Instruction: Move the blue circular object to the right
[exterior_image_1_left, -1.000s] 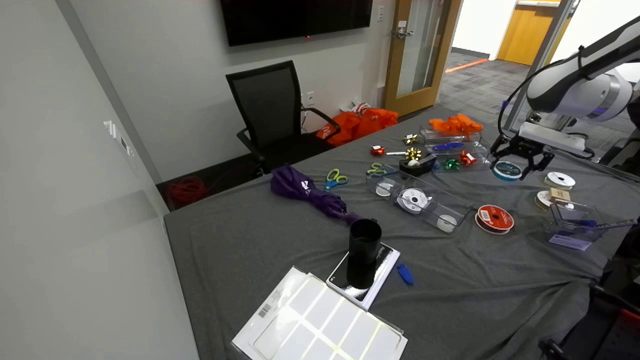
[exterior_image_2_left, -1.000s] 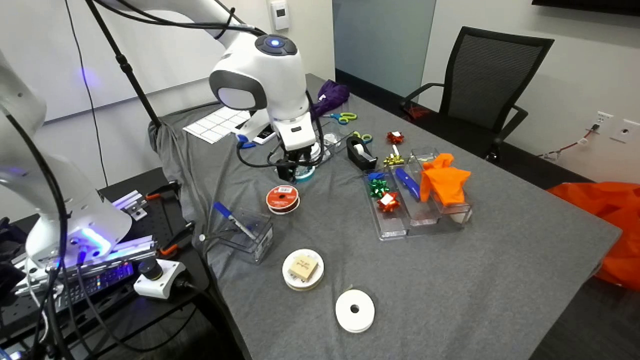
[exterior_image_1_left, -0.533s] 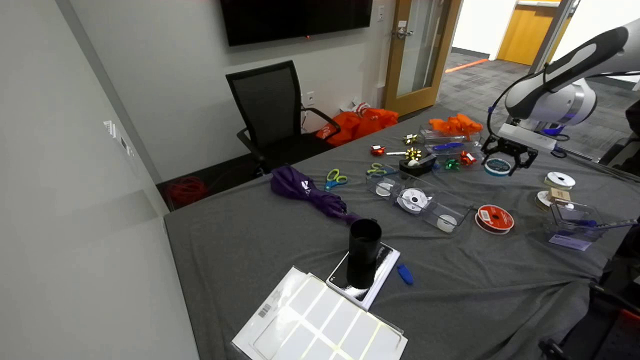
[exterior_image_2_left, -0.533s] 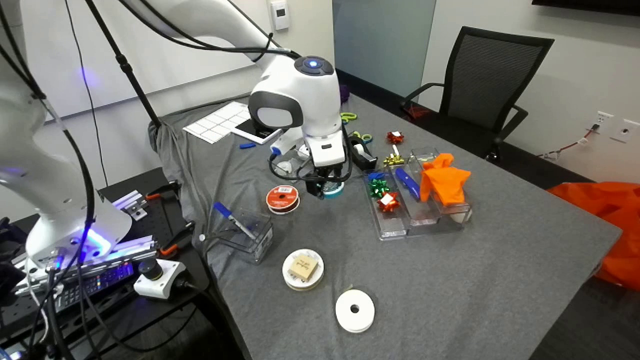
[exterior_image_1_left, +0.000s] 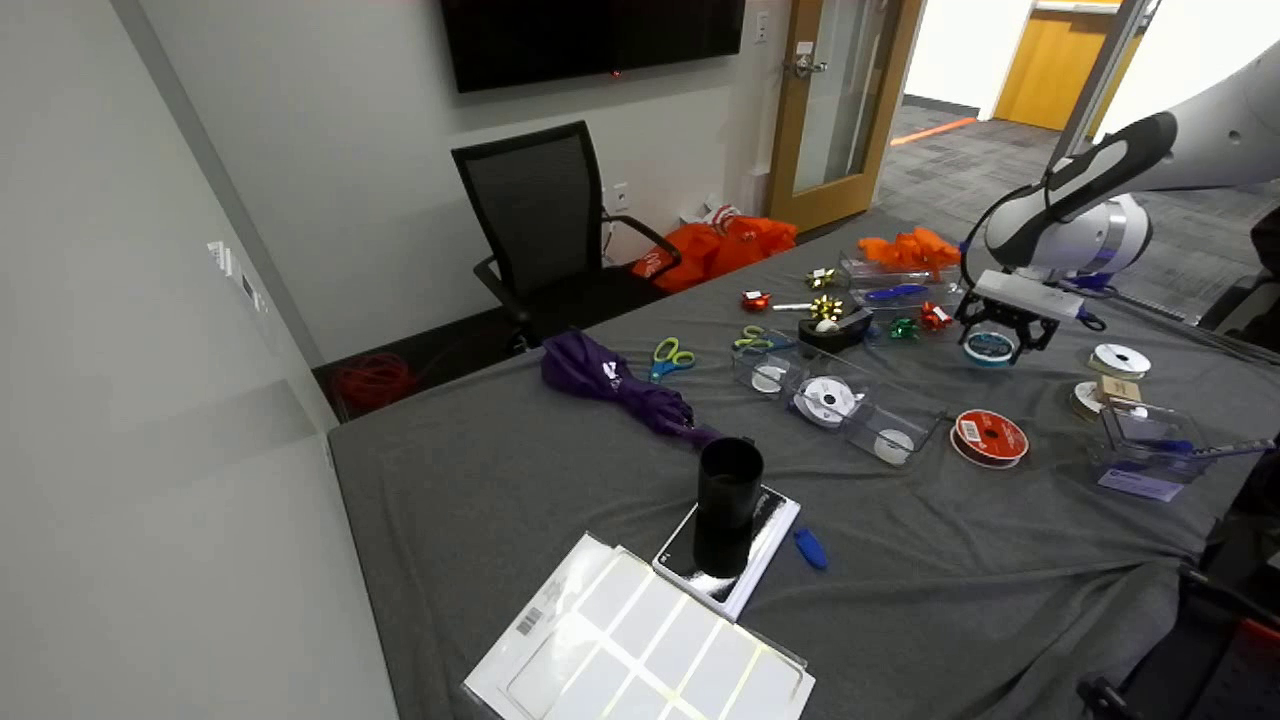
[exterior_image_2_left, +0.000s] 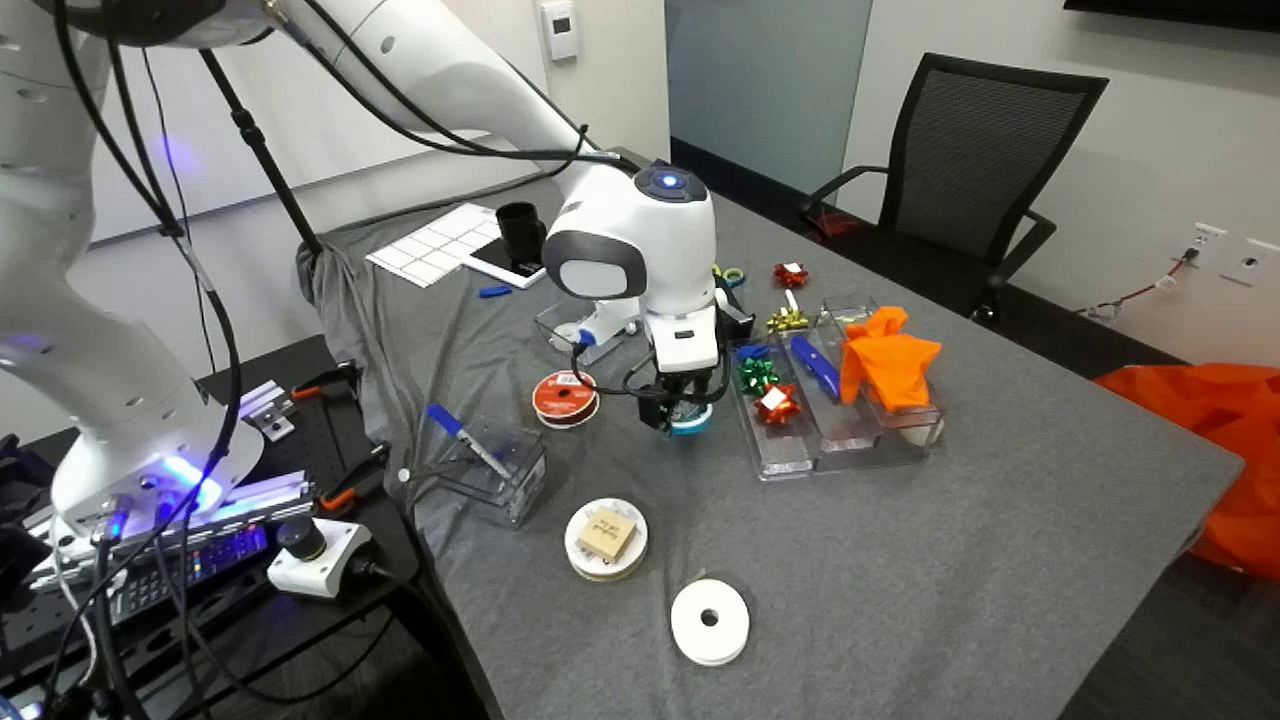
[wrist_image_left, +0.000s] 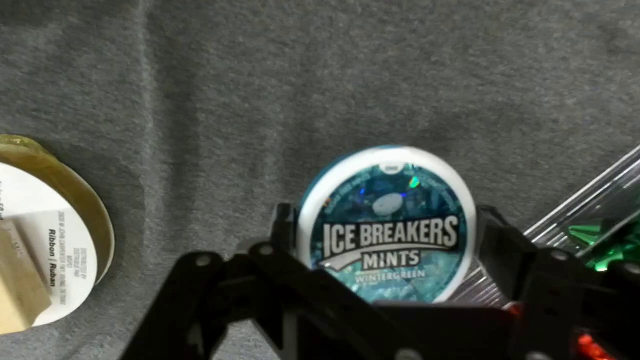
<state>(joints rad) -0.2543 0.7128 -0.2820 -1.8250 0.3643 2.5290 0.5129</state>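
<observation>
The blue circular object is a round teal mint tin with a white rim (wrist_image_left: 390, 235), face up in the wrist view. It also shows in both exterior views, as a small teal disc (exterior_image_1_left: 988, 348) and partly behind the gripper (exterior_image_2_left: 692, 420). My gripper (wrist_image_left: 387, 227) is shut on its two opposite sides, one finger at each edge. In an exterior view the gripper (exterior_image_1_left: 990, 352) points down over the grey table. The tin is low over the cloth; I cannot tell whether it touches it. The tin's lower edge is hidden by the gripper in the wrist view.
A clear tray with bows (exterior_image_2_left: 785, 455) stands close beside the tin. A red ribbon spool (exterior_image_2_left: 566, 398), a white spool with a wooden block (exterior_image_2_left: 606, 540), a white spool (exterior_image_2_left: 710, 622) and a clear box with a marker (exterior_image_2_left: 500, 480) lie nearby. A black tape dispenser (exterior_image_1_left: 835, 332) is behind.
The gripper has carried the tin across the table toward the clear tray with bows, and has come lower in the last half second. The tin has stayed in the fingers.
</observation>
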